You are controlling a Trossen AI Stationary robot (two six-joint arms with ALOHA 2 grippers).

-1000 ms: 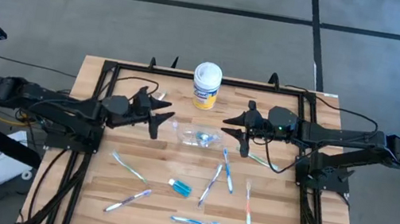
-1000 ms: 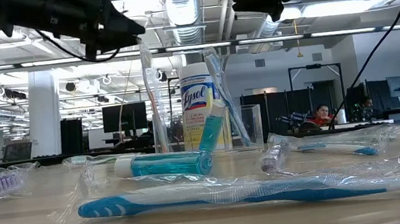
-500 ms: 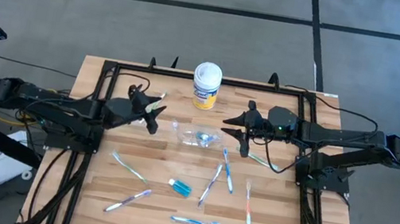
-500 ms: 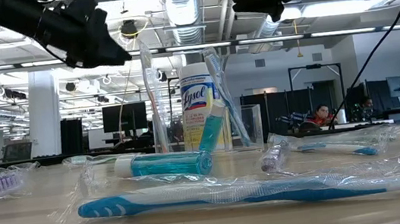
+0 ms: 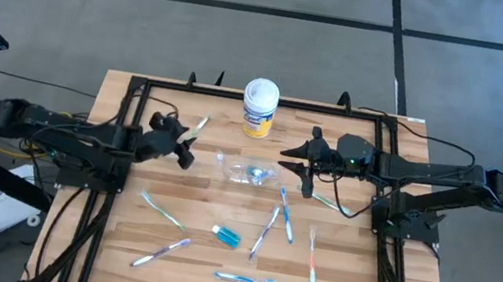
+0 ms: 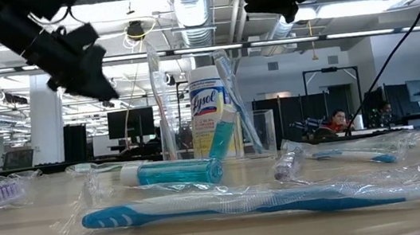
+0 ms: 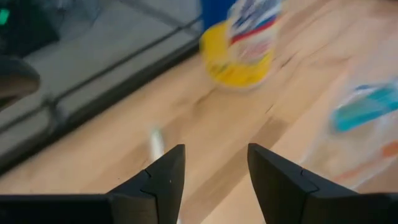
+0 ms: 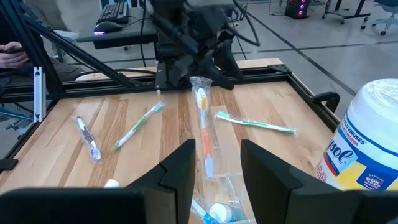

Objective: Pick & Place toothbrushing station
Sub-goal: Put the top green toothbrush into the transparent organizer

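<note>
Left gripper (image 5: 186,141) open and empty over a wrapped toothbrush (image 5: 195,128), probably next to grab; right gripper (image 5: 295,159) waits open beside the cup (image 5: 249,172).

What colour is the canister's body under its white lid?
Yellow canister, with a blue-and-white label; clearest in the high view.

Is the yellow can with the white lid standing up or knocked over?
Standing up. The yellow can shows its round white lid from above, and in the low view it rises straight from the table.
</note>
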